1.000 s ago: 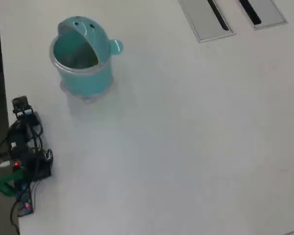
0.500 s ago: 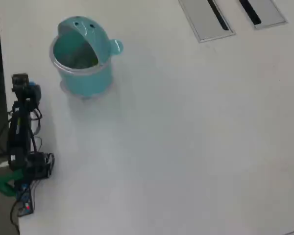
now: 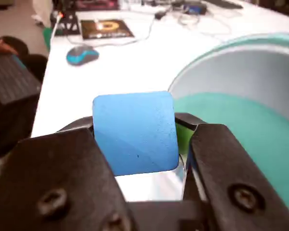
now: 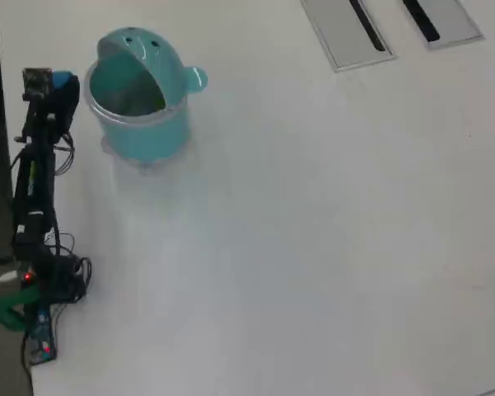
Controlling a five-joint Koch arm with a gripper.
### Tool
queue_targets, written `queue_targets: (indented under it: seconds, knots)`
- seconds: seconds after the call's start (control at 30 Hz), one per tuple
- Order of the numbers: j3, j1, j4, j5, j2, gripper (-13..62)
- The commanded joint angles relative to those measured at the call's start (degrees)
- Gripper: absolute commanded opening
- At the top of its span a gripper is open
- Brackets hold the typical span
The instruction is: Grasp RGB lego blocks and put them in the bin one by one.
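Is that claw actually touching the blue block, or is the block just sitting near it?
Touching. In the wrist view the blue block sits wedged between the gripper jaws, both sides pressed against it.

block (image 3: 135, 132) between tool (image 3: 139, 159) jaws, bin (image 4: 140, 111) just right, overhead view

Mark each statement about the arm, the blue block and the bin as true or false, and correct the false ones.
1. The gripper holds a blue block. True.
2. The bin lies tipped on its side. False: it stands upright on the table.
3. In the overhead view the gripper is left of the bin. True.
4. The block is already inside the bin. False: it is between the jaws, outside the bin's rim.
5. A red block lies on the table beside the bin. False: none is visible there.
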Motion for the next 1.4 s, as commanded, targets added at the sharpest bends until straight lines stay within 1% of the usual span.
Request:
queue_targets:
  seconds: [0.0,0.1,0.27,0.37,0.63,0.67,0.7,0.73,0.8,0.83,0.87,0.9,1.17,1.37]
  knots:
    - [-7.4,1.1,-0.4,-1.0,-1.1,5.4]
    - [-10.2,2.3,-0.4,-1.0,-3.5,5.4]
    - [-20.4,7.6,4.2,-1.1,-8.3,5.4]
    - [-21.2,11.3,4.3,-1.1,-8.9,5.5]
    - [-21.1,12.1,2.0,-1.9,-13.1,6.1]
    - [-21.2,12.0,1.8,-2.3,-13.8,7.2]
    - [-21.2,12.0,0.4,-3.4,-15.2,10.9]
    - [-21.2,12.0,-0.2,-7.1,-16.3,17.3]
    - [-21.2,12.1,-1.2,-7.8,-16.7,21.1]
    - [-21.1,12.7,-1.2,-12.1,-16.7,27.9]
    - [-20.7,13.0,-1.3,-12.2,-16.5,28.9]
    - [-20.1,13.8,-2.5,-13.4,-15.4,33.1]
    - [-12.2,15.4,-4.5,-12.3,-7.5,33.2]
    - [-2.0,17.1,-7.2,-11.0,0.9,33.2]
